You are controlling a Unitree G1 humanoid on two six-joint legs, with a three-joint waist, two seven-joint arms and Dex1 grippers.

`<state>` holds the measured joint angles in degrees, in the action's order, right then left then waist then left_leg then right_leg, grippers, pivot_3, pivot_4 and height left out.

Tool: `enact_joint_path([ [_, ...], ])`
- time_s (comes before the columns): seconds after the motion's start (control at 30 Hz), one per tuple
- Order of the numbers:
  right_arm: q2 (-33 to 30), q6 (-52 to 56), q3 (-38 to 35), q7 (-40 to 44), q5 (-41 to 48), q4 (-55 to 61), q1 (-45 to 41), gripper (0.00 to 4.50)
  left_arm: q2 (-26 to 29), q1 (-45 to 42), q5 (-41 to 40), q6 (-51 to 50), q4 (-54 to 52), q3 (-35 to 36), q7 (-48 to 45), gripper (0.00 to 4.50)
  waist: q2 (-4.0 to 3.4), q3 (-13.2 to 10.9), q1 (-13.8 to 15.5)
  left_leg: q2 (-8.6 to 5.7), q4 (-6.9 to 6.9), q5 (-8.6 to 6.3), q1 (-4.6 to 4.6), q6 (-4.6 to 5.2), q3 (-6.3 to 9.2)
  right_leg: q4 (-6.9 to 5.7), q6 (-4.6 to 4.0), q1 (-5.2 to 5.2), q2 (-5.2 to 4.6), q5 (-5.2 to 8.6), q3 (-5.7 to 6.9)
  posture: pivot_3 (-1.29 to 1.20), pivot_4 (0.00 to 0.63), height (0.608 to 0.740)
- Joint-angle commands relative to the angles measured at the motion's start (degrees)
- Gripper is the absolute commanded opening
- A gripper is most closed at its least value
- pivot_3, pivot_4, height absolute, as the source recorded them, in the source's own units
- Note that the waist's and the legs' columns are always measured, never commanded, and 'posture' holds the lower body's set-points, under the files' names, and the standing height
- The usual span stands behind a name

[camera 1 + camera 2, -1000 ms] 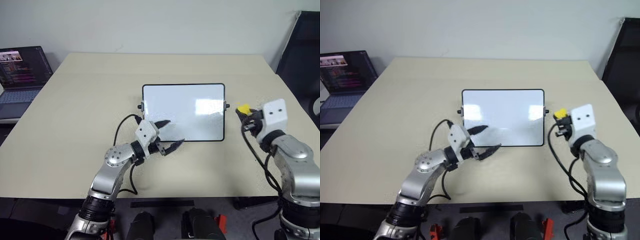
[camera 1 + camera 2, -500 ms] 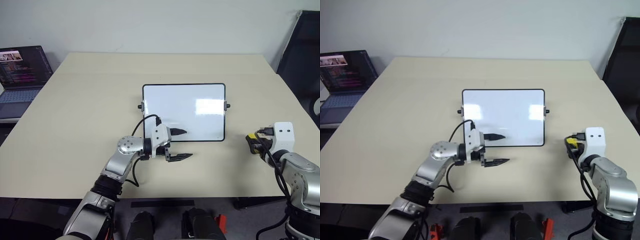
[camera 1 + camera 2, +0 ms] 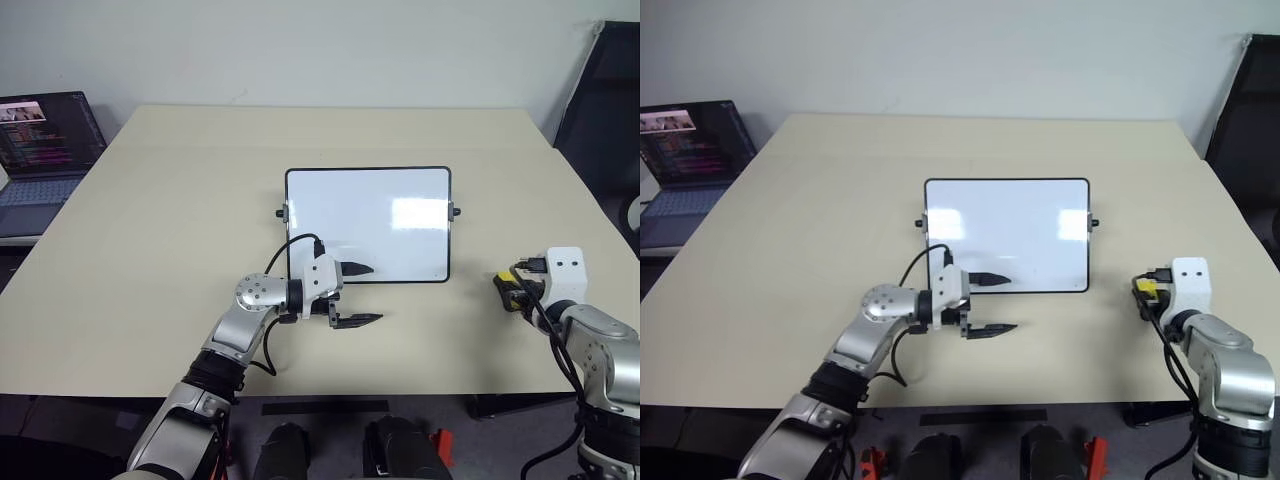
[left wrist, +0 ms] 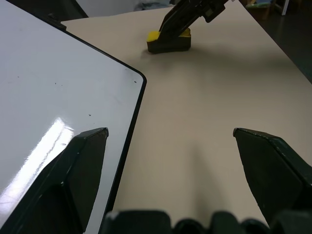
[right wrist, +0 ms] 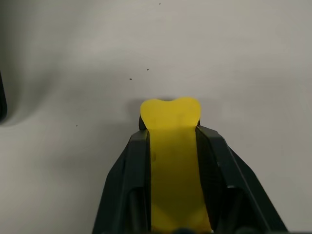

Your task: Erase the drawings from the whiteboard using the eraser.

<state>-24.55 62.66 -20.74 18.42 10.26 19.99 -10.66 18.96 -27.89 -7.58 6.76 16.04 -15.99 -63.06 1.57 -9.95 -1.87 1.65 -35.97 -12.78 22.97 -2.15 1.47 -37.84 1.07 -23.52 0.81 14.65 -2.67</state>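
Right tool (image 3: 508, 290): head views show it low at the counter (image 3: 150, 220), right of the board, its two black fingers along either side of the small bright yellow eraser block with dark underside (image 3: 509, 283); whether they grip or have slackened I cannot tell.
Left tool (image 3: 358, 293): head views, spread wide and holding nothing, one finger over the near edge of the small glossy white whiteboard with thin black frame (image 3: 370, 200), the other over bare counter.
Board face: looks clean; no drawings can be made out.
Laptop (image 3: 40, 150): dark, far left, well apart.
Left wrist view: board corner (image 4: 58, 97) between the fingers; eraser (image 4: 169, 41) resting on the counter beyond, under the right tool.
Right wrist view: eraser (image 5: 173, 161) between both fingers (image 5: 124, 185), nose on the counter.
Doing the step well: release fully and lift straight up, so the eraser stays put.
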Motion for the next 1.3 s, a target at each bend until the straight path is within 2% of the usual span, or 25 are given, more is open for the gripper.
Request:
enact_joint_path([
  [0.03, -0.08, -1.34, -0.73, -0.8, 0.93, 0.69, -0.83, 2.52, 0.11, -0.07, -0.12, 0.52, -2.53, -0.04, 0.15, 4.5, 0.0, 0.0, 0.0, 0.0, 0.0, 0.0, 0.0, 0.0, 0.0, 0.0, 0.0, 0.0, 0.0, 0.0, 0.0, 0.0, 0.15, 0.74],
  [0.17, -0.06, -1.71, -0.5, -1.2, 1.15, 0.33, -1.0, 3.99, 0.16, -0.01, -0.28, 0.12, -2.89, -0.06, -0.04, 4.5, 0.0, 0.0, 0.0, 0.0, 0.0, 0.0, 0.0, 0.0, -0.01, 0.0, 0.0, 0.0, 0.0, 0.0, 0.0, 0.0, 0.15, 0.74],
  [0.23, -0.06, -1.84, -0.47, -1.37, 1.28, 0.27, -0.92, 4.46, 0.16, -0.01, -0.35, -0.16, -3.07, -0.12, -0.15, 4.5, 0.0, 0.0, 0.0, 0.0, 0.0, 0.0, 0.0, 0.0, 0.0, 0.0, 0.0, 0.0, 0.0, 0.0, 0.0, 0.0, 0.15, 0.74],
  [0.5, 0.31, -0.74, -2.5, -3.4, 2.02, 4.04, -0.32, 4.46, 0.93, 1.94, -0.38, -2.26, -6.1, 1.11, 1.74, 4.5, 0.0, 0.0, 0.0, 0.0, 0.0, 0.0, 0.0, 0.0, 0.0, -0.01, 0.0, 0.0, 0.0, 0.0, -0.01, 0.0, 0.15, 0.74],
  [0.7, 5.31, 0.68, -8.27, -6.25, 5.47, 14.43, 2.32, 4.46, -0.7, 8.61, -0.24, -12.31, -16.47, 7.43, 17.87, 4.5, -0.01, 0.0, 0.02, 0.05, -0.01, 0.0, 0.0, 0.0, 0.05, -0.07, 0.0, 0.0, 0.01, 0.0, 0.02, 0.0, 0.15, 0.74],
  [0.77, 6.41, -3.65, -8.14, -6.76, 4.59, 18.1, 6.06, 4.46, -2.87, 12.5, -0.27, -16.61, -21.66, 9.86, 24.85, 4.5, -0.01, 0.0, 0.07, 0.05, -0.01, 0.0, -0.01, 0.0, 0.05, -0.05, 0.01, 0.01, -0.02, 0.01, 0.01, 0.0, 0.15, 0.74],
  [0.93, 10.28, -22.95, -4.99, -4.78, 2.67, 23.52, 18.6, 4.46, -7.14, 22.37, 1.85, -22.92, -31.81, 12.52, 37.5, 4.5, -0.02, 0.01, 0.1, 0.03, 0.01, -0.02, 0.0, -0.03, 0.03, -0.01, 0.13, 0.02, -0.11, 0.08, -0.02, 0.0, 0.15, 0.74],
  [1.1, 15.9, -38.19, 1.18, -4.86, -0.59, 22.89, 30.6, 4.46, -11.11, 29.97, 6.03, -20.9, -36.54, 13.14, 47.5, 4.5, -0.03, 0.01, 0.12, 0.16, -0.02, -0.02, -0.13, -0.03, 0.06, -0.05, 0.1, 0.11, -0.15, 0.1, -0.04, 0.0, 0.15, 0.74],
  [1.17, 18.56, -41.26, 3.43, -6.69, -1.51, 22.09, 33.14, 4.46, -11.97, 32.62, 7.34, -19.72, -37.28, 12.83, 49.96, 4.5, -0.03, 0.02, 0.12, 0.17, -0.03, -0.02, -0.16, -0.04, 0.06, -0.05, -0.29, 0.12, -0.23, 0.33, -0.07, 0.0, 0.15, 0.74],
  [1.3, 20.47, -45.06, 5.53, -9.63, -4.17, 20.82, 33.51, 4.46, -13.67, 34.92, 8.07, -20.49, -38.29, 12.42, 53.34, 4.5, -0.03, 0.01, 0.04, 0.24, -0.05, -0.02, -0.16, -0.04, 0.02, -0.04, -0.34, 0.1, -0.42, 0.36, -0.04, 0.0, 0.15, 0.74],
])
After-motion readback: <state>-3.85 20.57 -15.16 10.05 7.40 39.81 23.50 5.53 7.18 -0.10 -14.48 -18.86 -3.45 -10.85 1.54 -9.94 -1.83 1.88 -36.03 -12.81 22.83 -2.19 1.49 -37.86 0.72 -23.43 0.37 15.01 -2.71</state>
